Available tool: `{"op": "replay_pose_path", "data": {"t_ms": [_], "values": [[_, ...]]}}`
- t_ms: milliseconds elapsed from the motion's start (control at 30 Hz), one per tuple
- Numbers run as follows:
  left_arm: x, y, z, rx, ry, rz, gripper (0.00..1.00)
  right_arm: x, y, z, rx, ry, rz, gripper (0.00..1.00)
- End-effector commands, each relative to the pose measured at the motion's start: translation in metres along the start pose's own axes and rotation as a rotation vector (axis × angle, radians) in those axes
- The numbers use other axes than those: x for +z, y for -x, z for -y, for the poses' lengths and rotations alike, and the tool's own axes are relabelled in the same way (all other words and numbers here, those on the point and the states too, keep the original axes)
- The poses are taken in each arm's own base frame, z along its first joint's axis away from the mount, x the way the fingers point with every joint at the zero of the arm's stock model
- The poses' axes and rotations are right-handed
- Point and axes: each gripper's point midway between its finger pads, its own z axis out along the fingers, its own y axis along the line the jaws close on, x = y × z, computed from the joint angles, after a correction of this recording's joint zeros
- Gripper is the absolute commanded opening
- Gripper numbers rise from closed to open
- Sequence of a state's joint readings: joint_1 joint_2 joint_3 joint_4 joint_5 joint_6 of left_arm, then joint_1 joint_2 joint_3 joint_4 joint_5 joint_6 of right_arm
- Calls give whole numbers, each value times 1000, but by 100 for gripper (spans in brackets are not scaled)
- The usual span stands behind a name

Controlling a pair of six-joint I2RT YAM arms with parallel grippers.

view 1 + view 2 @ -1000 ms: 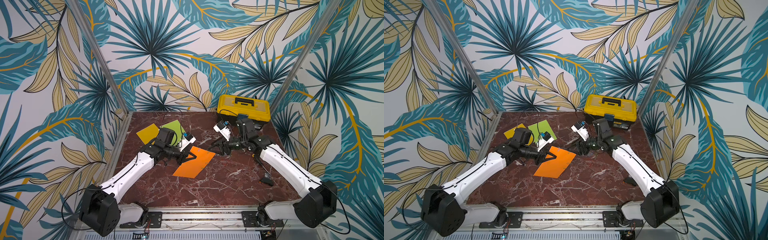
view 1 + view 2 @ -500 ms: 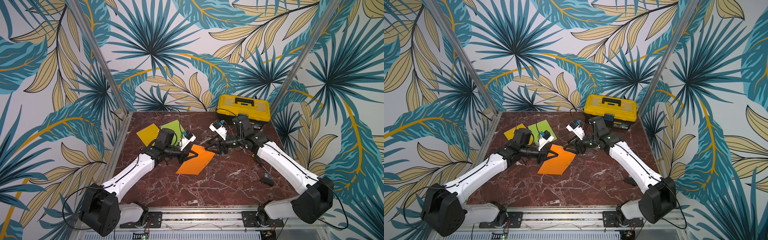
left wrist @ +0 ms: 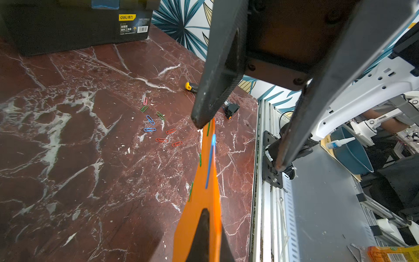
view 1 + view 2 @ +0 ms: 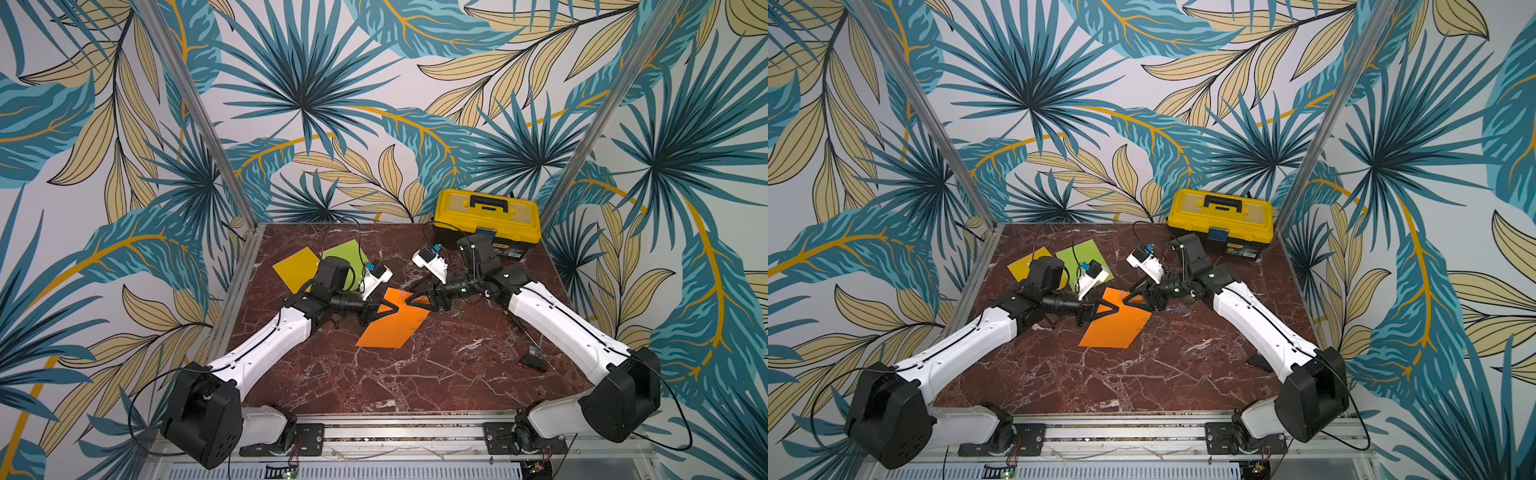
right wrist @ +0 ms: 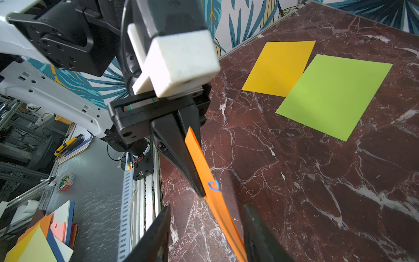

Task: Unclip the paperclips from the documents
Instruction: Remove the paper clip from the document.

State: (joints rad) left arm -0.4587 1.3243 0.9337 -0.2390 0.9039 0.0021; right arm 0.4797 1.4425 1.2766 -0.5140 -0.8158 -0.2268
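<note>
While the left gripper [image 5: 200, 192] clamps the orange sheet [image 4: 390, 328], the right gripper [image 4: 409, 298] straddles it, unclenched.
Best pinch only the blue paperclip [image 5: 213, 186], then pull edgeways.

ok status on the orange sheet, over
Left gripper shut on orange sheet, edge lifted. Right gripper open, jaws straddling that edge at the blue paperclip. Nothing blocking it.
</note>
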Motion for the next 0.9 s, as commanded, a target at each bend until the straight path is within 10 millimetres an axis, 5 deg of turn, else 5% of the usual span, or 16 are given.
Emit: {"op": "replay_pose_path", "data": {"t_ms": [0, 867], "values": [[4, -2, 5, -1, -43, 0, 0, 1, 6, -3, -39, 8, 9, 52], [5, -12, 13, -10, -88, -48, 0, 11, -1, -19, -55, 172, -5, 34]]}}
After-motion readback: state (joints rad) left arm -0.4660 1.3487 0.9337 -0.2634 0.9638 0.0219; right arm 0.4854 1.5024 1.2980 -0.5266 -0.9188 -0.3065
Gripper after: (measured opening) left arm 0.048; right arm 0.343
